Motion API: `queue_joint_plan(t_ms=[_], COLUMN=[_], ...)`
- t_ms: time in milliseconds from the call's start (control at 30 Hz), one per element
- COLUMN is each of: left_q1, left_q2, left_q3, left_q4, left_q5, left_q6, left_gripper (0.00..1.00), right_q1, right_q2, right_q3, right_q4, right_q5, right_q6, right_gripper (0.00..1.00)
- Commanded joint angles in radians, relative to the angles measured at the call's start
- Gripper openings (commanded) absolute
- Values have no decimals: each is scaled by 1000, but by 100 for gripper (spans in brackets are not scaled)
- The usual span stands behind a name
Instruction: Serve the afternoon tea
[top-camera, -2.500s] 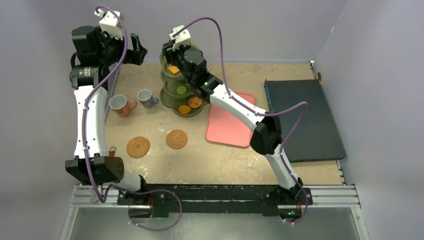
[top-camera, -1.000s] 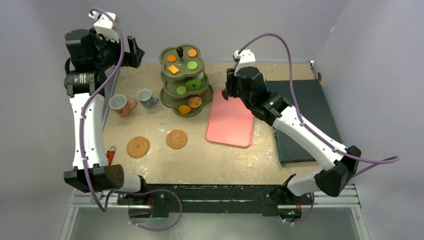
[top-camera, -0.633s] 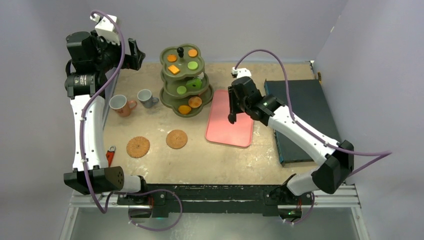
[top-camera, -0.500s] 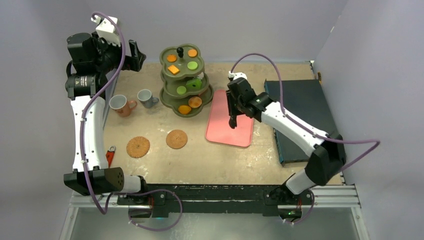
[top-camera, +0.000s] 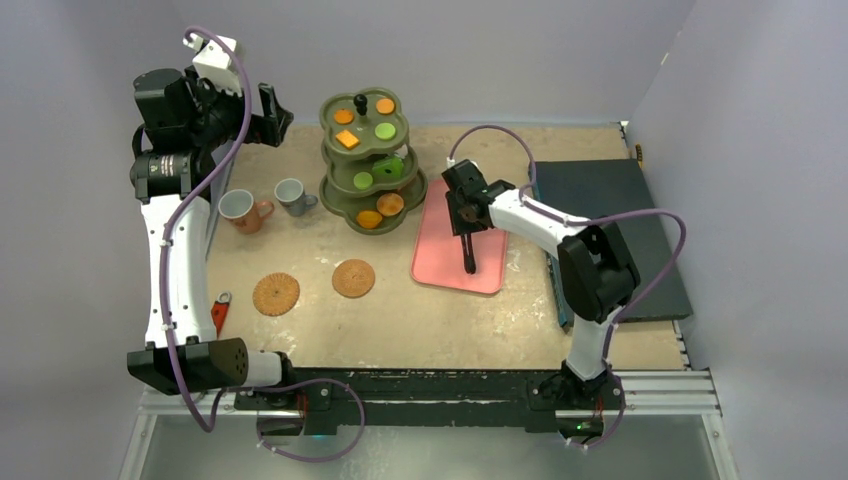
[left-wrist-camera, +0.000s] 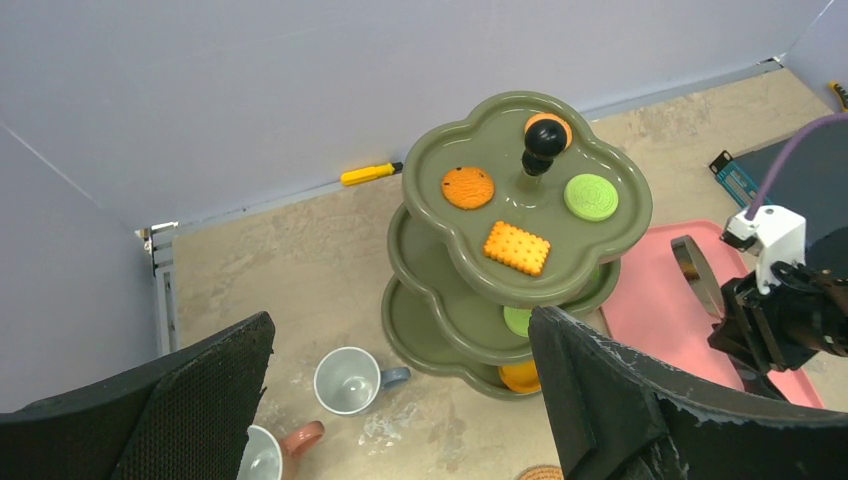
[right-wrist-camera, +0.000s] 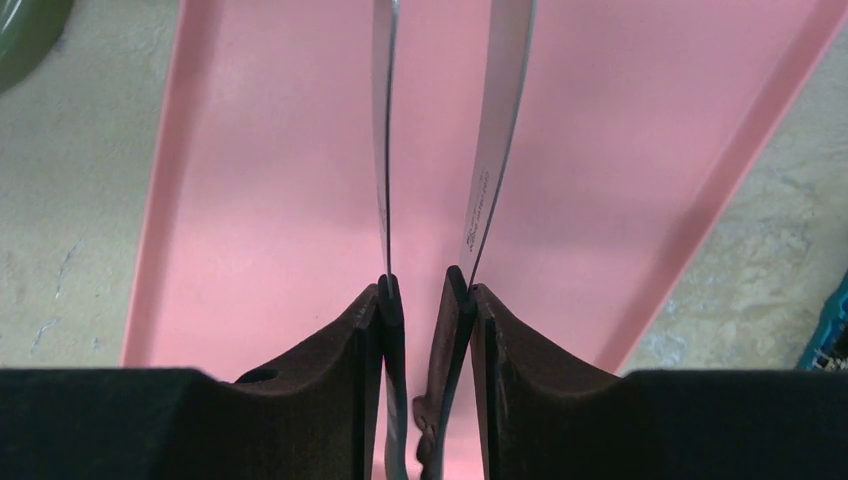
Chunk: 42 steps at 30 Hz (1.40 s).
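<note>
Over the last second the right arm has folded in, carrying the right gripper (right-wrist-camera: 425, 290) from the far end of the tray (top-camera: 440, 262) to over its middle; the left arm has hardly stirred. At far left the left gripper (top-camera: 272, 110) hangs high by the back wall, fingers spread wide, holding nothing. Below it the terracotta cup (top-camera: 240, 207) and, just right of it, the grey-blue cup (top-camera: 291, 195) stand upright, with a coaster (top-camera: 276, 293) and a second coaster (top-camera: 353, 278) lying bare nearer the arms. Next, the stand (left-wrist-camera: 445, 230) carries a round cookie (left-wrist-camera: 468, 187), a square biscuit (left-wrist-camera: 517, 247) and a green disc (left-wrist-camera: 590, 197) on its top tier, a green piece (top-camera: 363, 180) on the middle tier and an orange piece (top-camera: 370, 218) on the bottom. Right of it, the right gripper is clamped on the tongs (top-camera: 469, 255), whose blades reach out over the tray
</note>
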Motion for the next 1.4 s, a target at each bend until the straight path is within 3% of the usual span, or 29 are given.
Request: queue_joint_plan(t_ms=[0,267,633,1000,1167,1367], left_q1=[9,9,10,9,9,10], left_q2=[-29,-22,-18,-16,-20,-22], left_q3=[5,8,12,21,24,24], left_q4=[8,10,6,0,-7,-19], left_q5=[14,14,9,10,13,13], left_q6=[24,17,22,23,25,30], left_gripper=[99,99,99,99,99,99], right_q1=[-27,-56,-61,-55,58,290], right_q2=[26,80,120,-53,-188,-239], right_q3=[52,30,-9,-34,-116,-267], right_q4=[50,138,188,196,195,211], right_q5=[-12,2,15,97,146,194], right_q6=[-30,-28,8,38,105,259], right_gripper=[38,40,52,82,85,78])
